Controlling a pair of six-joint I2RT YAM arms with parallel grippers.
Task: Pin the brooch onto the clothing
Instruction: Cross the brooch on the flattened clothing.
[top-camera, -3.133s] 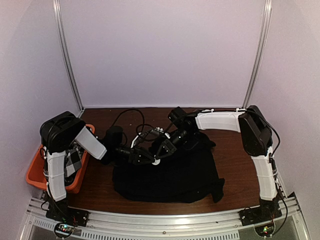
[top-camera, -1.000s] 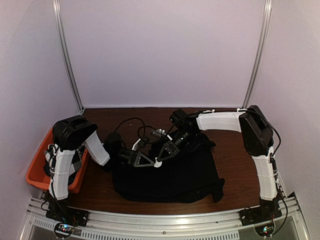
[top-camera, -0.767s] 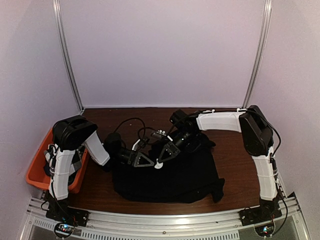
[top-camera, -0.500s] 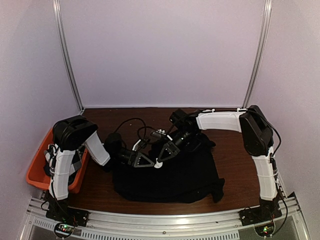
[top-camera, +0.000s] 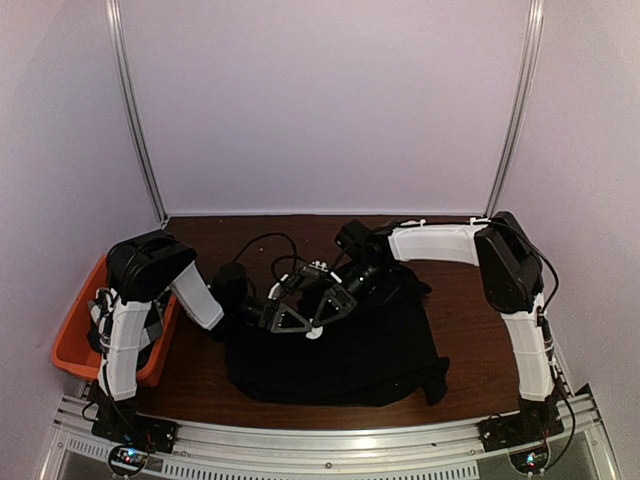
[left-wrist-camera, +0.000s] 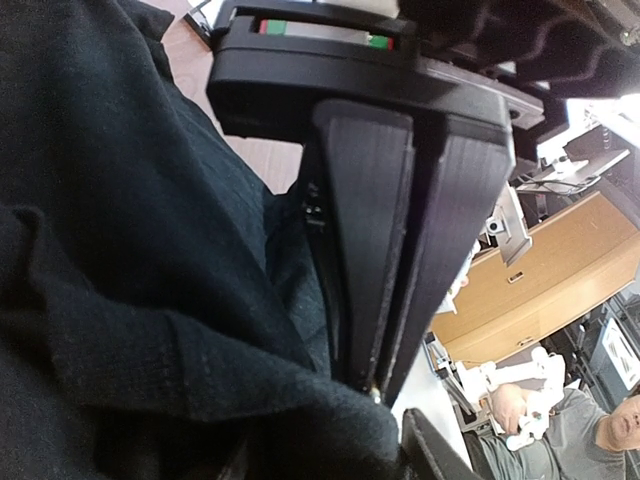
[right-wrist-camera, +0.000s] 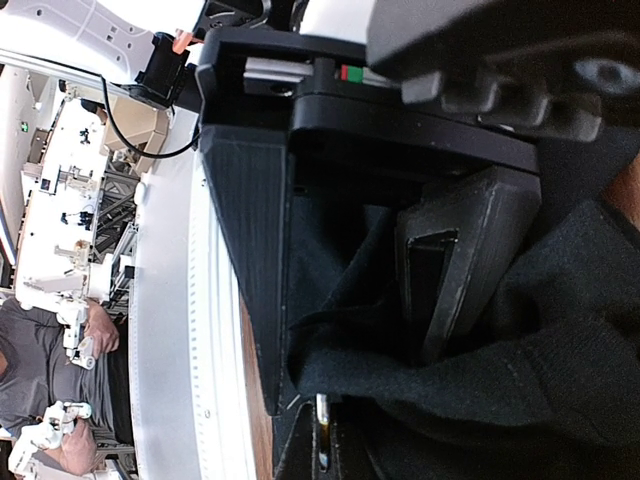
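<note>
Top external view shows a large black short-sleeved T-shirt (top-camera: 350, 360) lying crumpled on the dark brown wooden worktop (top-camera: 470, 300), near its middle and a little towards the right arm's side. Both arms reach inward and meet over the shirt's middle, a little left of centre. The left tool (top-camera: 298, 322) comes in from the left and the right tool (top-camera: 320, 320) from the far right, tips close together just above the cloth. A small white round piece (top-camera: 313, 333) sits right at those tips, against the black fabric; it is too small to tell what it is or whether either tool has it.

Left wrist view looks across the knitted black cloth at the right tool (left-wrist-camera: 378, 385). Its two ribbed black fingers (left-wrist-camera: 360, 230) are pressed together along their length, the tips sunk into a raised fold of the T-shirt.

Right wrist view faces the left tool (right-wrist-camera: 350, 385). Its fingers (right-wrist-camera: 245, 260) stand partly spread, with a bunched fold of the T-shirt filling the gap and meeting both, so it pinches the cloth.

An orange plastic bin (top-camera: 68, 350) stands at the worktop's left edge, beside the left arm's base
</note>
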